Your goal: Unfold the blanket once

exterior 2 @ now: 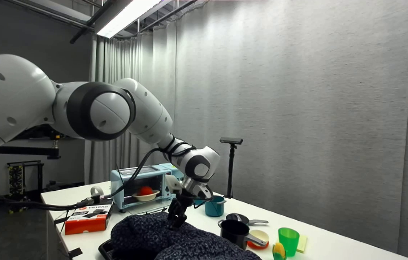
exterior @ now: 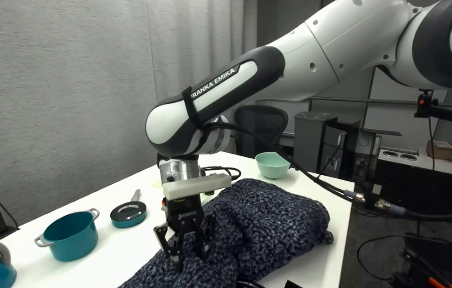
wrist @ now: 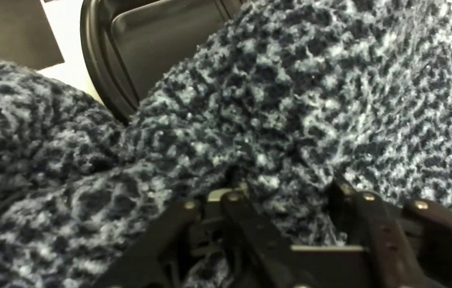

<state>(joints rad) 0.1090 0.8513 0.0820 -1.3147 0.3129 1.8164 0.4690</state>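
The blanket (exterior: 278,224) is a large, dark navy, light-speckled cloth, heaped and folded on the white table. It also shows in an exterior view (exterior 2: 153,231), where the frame's lower edge cuts it off, and it fills most of the wrist view (wrist: 310,80). My gripper (exterior: 191,256) points down with its fingertips against the blanket's upper surface. It also shows in an exterior view (exterior 2: 177,221). In the wrist view, the gripper's fingers (wrist: 288,184) stand apart, with blanket cloth bulging between them toward the palm. The very tips are partly sunk in the cloth.
A black tray (wrist: 162,44) lies partly under the blanket. Nearby stand a teal pot (exterior: 72,236), a small pan (exterior: 129,214), a mint bowl (exterior: 273,165), a toaster oven (exterior 2: 142,189), a red-and-white box (exterior 2: 88,218), a black pot (exterior 2: 234,233) and a green cup (exterior 2: 289,240).
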